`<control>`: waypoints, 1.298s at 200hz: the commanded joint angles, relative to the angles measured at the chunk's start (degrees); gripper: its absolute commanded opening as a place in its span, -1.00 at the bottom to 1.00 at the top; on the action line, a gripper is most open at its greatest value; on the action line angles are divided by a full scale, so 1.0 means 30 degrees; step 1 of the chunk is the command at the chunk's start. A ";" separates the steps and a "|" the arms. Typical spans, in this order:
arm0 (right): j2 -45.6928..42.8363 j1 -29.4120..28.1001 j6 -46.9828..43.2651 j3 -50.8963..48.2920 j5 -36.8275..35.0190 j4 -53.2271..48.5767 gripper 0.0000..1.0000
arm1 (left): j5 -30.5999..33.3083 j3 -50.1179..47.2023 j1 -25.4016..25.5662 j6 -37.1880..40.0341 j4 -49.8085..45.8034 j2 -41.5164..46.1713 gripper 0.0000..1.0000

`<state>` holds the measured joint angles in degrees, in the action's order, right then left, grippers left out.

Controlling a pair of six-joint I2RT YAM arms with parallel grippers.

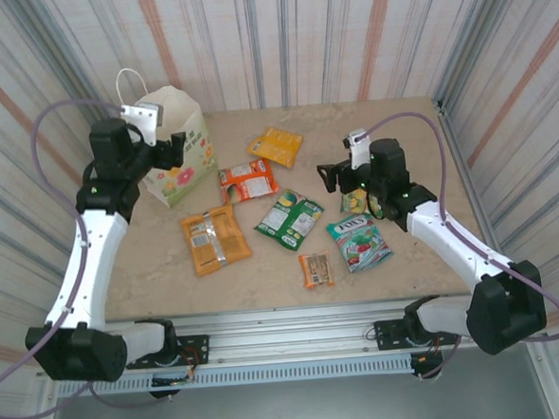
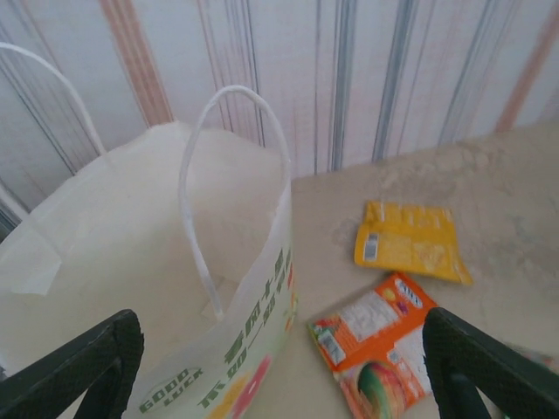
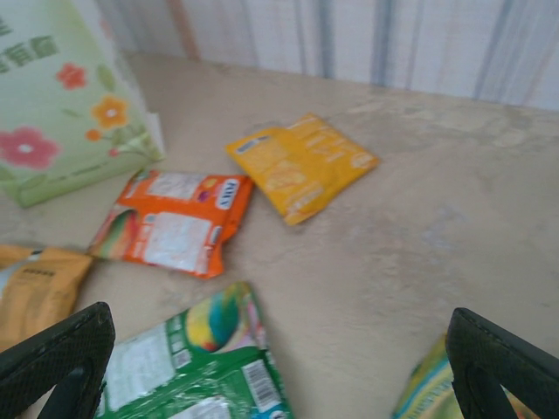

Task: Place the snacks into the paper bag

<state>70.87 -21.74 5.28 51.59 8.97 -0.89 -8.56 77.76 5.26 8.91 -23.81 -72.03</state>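
**Paper bag.** The cream-white paper bag (image 1: 186, 149), printed with flowers and carrying twisted white loop handles, stands upright with its mouth open at the far-left corner of the table (image 1: 407, 126).

**Snacks.** Seven flat packets lie on the table to the right of the bag, all outside it.
- The red-orange packet (image 1: 247, 182) lies just beside the bag.
- The yellow-orange packet (image 1: 276, 146) lies beyond it, toward the far edge.
- The orange packet (image 1: 214, 238) lies left of centre, nearer the near edge.
- The green-white packet (image 1: 290, 218) occupies the centre of the table.
- The small orange bar pack (image 1: 315, 269) lies closest to the near edge.
- The teal-red packet (image 1: 358, 242) lies just to the right of the bar pack.
- The yellow-green packet (image 1: 356, 203) lies right of the green-white one, partly covered by the right arm.

**End effectors.** The left gripper (image 1: 171, 150) hangs above the bag. In the left wrist view its fingers (image 2: 87, 367) are spread wide, with the bag's mouth and right-hand rim between them, and they grasp nothing. The right gripper (image 1: 338, 187) hovers over the table right of centre, near the yellow-green packet. In the right wrist view its fingers (image 3: 61, 358) are likewise spread wide and released, with the green-white packet below them.

**Surround.** Striped wall panels (image 1: 345, 34) enclose the far and side edges of the table.
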 commanded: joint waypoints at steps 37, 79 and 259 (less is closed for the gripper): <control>0.1024 -0.0996 -0.0644 0.0677 -0.0191 -0.0383 0.98 | -0.1066 0.8686 -0.0485 0.4520 -1.0204 -0.6437 0.64; 0.1141 -0.1158 -0.0643 0.0075 -0.0237 -0.0865 0.98 | -0.0488 1.0439 -0.0940 0.5613 -1.1548 -0.8332 0.64; 0.1945 -0.1897 -0.0910 0.0347 -0.0296 -0.1331 0.98 | 0.1172 1.0834 -0.1840 0.4814 -1.2516 -0.9663 -0.77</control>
<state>75.96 -26.89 3.79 51.83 8.62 -4.25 -6.79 108.71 0.03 25.87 -57.78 -103.00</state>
